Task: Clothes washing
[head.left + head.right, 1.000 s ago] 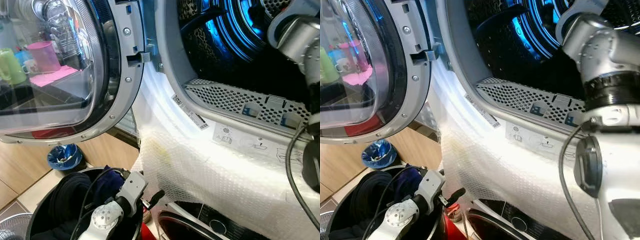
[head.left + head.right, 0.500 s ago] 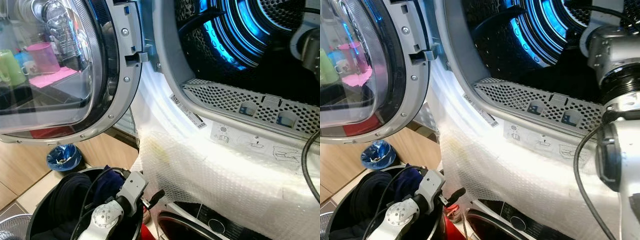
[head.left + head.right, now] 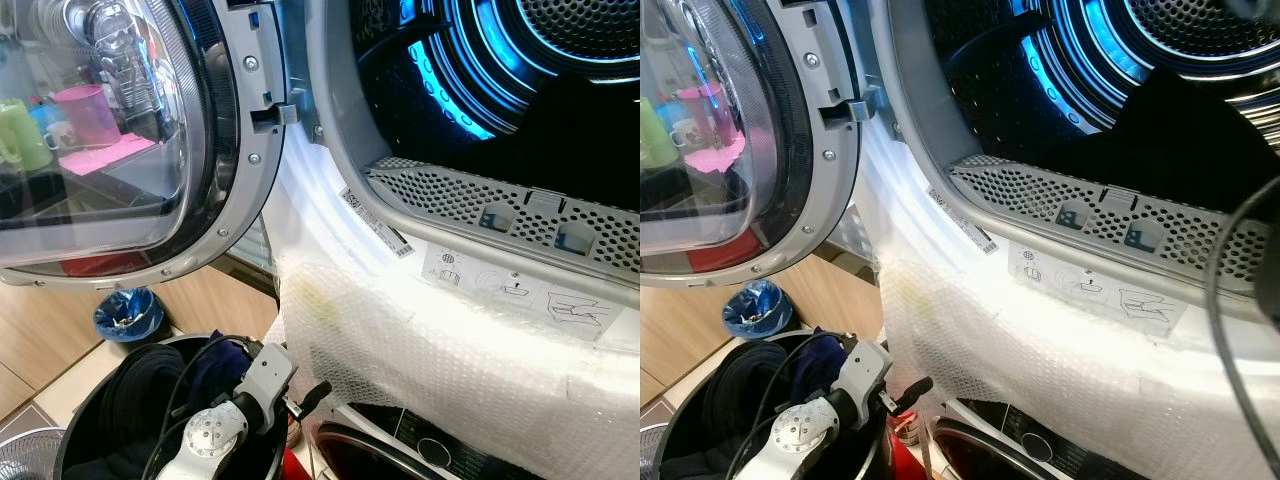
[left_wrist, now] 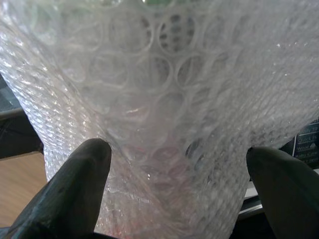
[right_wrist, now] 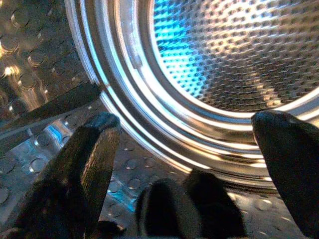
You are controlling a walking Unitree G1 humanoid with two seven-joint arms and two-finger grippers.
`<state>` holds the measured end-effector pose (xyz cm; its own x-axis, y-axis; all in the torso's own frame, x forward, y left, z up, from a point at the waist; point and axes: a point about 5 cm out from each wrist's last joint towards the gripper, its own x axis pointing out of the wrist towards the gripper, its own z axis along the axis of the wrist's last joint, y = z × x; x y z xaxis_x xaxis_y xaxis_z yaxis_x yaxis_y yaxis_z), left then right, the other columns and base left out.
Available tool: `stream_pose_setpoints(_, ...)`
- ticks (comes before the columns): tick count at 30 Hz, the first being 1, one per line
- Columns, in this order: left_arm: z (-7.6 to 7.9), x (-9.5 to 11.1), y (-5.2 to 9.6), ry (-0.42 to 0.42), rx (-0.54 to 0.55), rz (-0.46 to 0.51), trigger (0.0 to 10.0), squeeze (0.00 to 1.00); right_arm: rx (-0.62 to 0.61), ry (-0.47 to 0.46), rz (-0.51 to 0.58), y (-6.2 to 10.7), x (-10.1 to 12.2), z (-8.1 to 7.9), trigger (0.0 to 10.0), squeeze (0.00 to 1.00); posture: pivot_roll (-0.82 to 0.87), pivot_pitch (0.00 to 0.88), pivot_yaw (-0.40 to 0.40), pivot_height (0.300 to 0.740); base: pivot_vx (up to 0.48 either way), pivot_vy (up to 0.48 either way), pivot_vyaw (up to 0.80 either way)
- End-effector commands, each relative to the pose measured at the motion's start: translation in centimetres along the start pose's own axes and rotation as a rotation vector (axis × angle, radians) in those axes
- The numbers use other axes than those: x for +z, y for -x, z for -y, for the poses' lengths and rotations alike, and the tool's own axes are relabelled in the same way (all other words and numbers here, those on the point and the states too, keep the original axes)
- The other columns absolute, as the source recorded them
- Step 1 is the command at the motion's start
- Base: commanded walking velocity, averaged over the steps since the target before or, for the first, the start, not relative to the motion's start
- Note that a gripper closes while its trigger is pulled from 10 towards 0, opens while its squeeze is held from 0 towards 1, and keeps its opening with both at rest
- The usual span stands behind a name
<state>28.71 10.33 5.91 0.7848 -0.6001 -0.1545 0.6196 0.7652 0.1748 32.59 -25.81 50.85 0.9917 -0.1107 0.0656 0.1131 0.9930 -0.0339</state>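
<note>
The washer drum (image 3: 560, 40) glows blue behind its open round door (image 3: 120, 150). A dark garment (image 3: 1180, 130) lies low inside the drum. My right gripper (image 5: 189, 124) is inside the drum, open, with the dark cloth (image 5: 169, 206) just beneath its fingers (image 5: 94, 149). At the lower left a black basket (image 3: 68, 440) holds dark clothes (image 3: 140, 395). My left gripper (image 3: 305, 395) hovers over the basket's right edge, open, its fingertips (image 4: 89, 164) close against the bubble wrap (image 4: 164, 99).
Bubble wrap (image 3: 450, 350) drapes over the machine's front below the perforated sill (image 3: 470, 200). A second machine's panel (image 3: 430, 450) sits underneath. A blue bag (image 3: 125, 312) lines a small bin on the tiled floor beside the basket. A black cable (image 3: 1220, 300) hangs at the right.
My right arm has slid out of the head views toward the upper right, uncovering the drum and the dark garment. The left arm and basket have not moved.
</note>
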Motion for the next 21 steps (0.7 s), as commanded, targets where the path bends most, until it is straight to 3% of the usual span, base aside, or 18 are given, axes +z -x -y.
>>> stream_pose_setpoints(1,1.5,-1.8,0.3,0.028,-0.07,-0.091,10.0,0.0,0.027,-0.016,-0.011,1.1,0.1,-0.2,10.0,0.0,-0.16,0.056,0.071,0.74,0.0,0.0,0.0)
stream_pose_setpoints(4,1.5,-1.8,0.2,0.026,-0.075,-0.093,10.0,0.0,0.055,-0.059,-0.022,2.7,-0.5,-0.2,10.0,0.0,-0.16,0.056,0.072,0.74,0.0,0.0,0.0)
stream_pose_setpoints(7,1.4,-1.7,0.0,0.024,-0.075,-0.093,10.0,0.0,0.197,-0.086,-0.039,4.9,-2.8,-2.8,10.0,0.0,-0.14,0.051,0.069,0.74,0.0,0.0,0.0)
stream_pose_setpoints(8,1.3,-1.7,0.1,0.023,-0.073,-0.093,10.0,0.0,0.306,-0.098,-0.015,5.8,-4.1,-4.4,10.0,0.0,-0.13,0.051,0.069,0.74,0.0,0.0,0.0)
stream_pose_setpoints(11,1.2,-1.7,0.1,0.022,-0.069,-0.093,10.0,0.0,0.443,-0.096,0.051,6.9,-5.9,-6.4,10.0,0.0,-0.13,0.049,0.069,0.74,0.0,0.0,0.0)
stream_pose_setpoints(15,1.2,-1.7,0.2,0.022,-0.069,-0.093,10.0,0.0,0.456,-0.091,0.074,7.4,-6.5,-6.7,10.0,0.0,-0.13,0.049,0.069,0.74,0.0,0.0,0.0)
stream_pose_setpoints(16,1.2,-1.7,0.2,0.021,-0.07,-0.093,10.0,0.0,0.563,-0.102,0.201,9.6,-7.1,-7.6,10.0,0.0,-0.12,0.042,0.063,0.74,0.0,0.0,0.0)
stream_pose_setpoints(17,1.2,-1.7,0.2,0.02,-0.071,-0.093,10.0,0.0,0.606,-0.102,0.243,10.4,-7.3,-7.9,10.0,0.0,-0.12,0.042,0.063,0.74,0.0,0.0,0.0)
stream_pose_setpoints(18,1.2,-1.7,0.2,0.02,-0.071,-0.093,10.0,0.0,0.606,-0.102,0.243,10.4,-7.3,-7.9,10.0,0.0,-0.12,0.042,0.063,0.74,0.0,0.0,0.0)
stream_pose_setpoints(19,1.2,-1.7,0.2,0.02,-0.071,-0.092,10.0,0.0,0.642,-0.09,0.299,11.6,-8.3,-8.2,10.0,0.0,-0.12,0.042,0.061,0.74,0.0,0.0,0.0)
stream_pose_setpoints(21,1.2,-1.7,0.2,0.019,-0.073,-0.092,10.0,0.0,0.676,-0.059,0.32,12.5,-9.3,-8.4,10.0,0.0,-0.12,0.039,0.061,0.74,0.0,0.0,0.0)
